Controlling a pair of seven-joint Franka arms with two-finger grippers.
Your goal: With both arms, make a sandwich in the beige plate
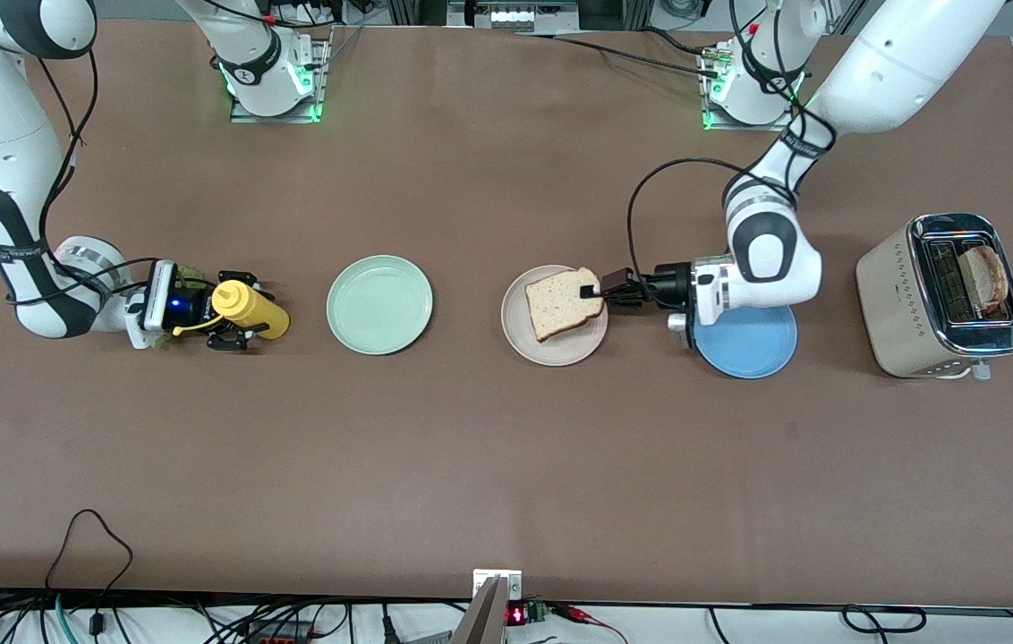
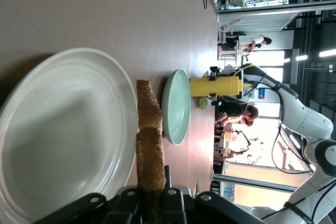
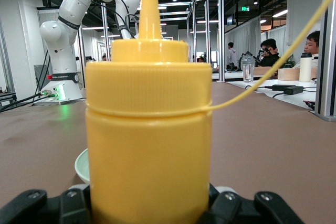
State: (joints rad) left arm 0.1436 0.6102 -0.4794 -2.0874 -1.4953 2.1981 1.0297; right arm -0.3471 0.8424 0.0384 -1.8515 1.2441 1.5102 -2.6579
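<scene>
Left gripper (image 1: 594, 291) jaws grasp a bread slice (image 1: 563, 302) over the beige plate (image 1: 554, 350); right gripper (image 1: 238, 324) jaws flank a mustard bottle (image 1: 251, 309), grip unclear.

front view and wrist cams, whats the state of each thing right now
bread slice: over the beige plate, gripped at its edge
left gripper: shut on the bread slice
yellow squeeze bottle: upright, tip cap off, between the right gripper's fingers
right gripper: around the bottle, grip unclear
mint-green plate: bare
blue plate: partly hidden under the left arm
toaster: one toasted slice sticking up from a slot
</scene>
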